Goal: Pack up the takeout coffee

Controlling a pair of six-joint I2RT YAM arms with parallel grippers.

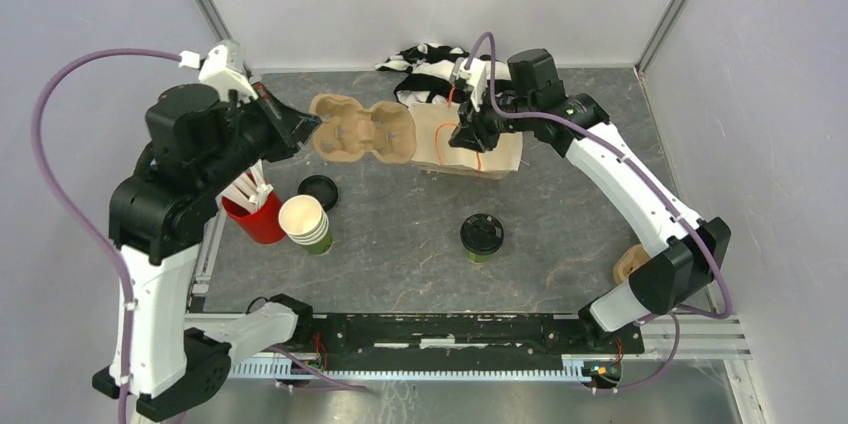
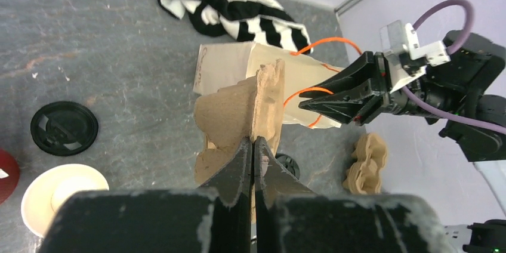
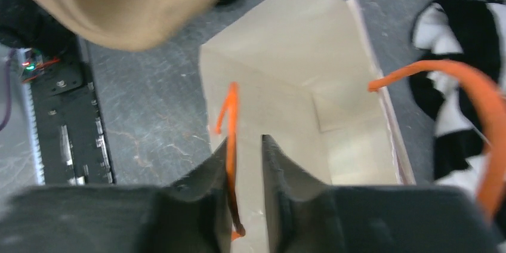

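Grey table (image 1: pixel 400 254), open centre: one takeout coffee (image 1: pixel 482 237) alone, well apart from both grippers.
My left gripper (image 2: pixel 253 141) pinches one cup carrier (image 1: pixel 365 131), second carrier (image 1: pixel 630 264) near the right edge; right gripper (image 3: pixel 244 142) straddles the orange handle (image 3: pixel 230 116) of the paper bag (image 3: pixel 286 80), clamped or not I cannot tell.

Overhead rear view, wrist close-ups, shared bag (image 1: pixel 498 156)
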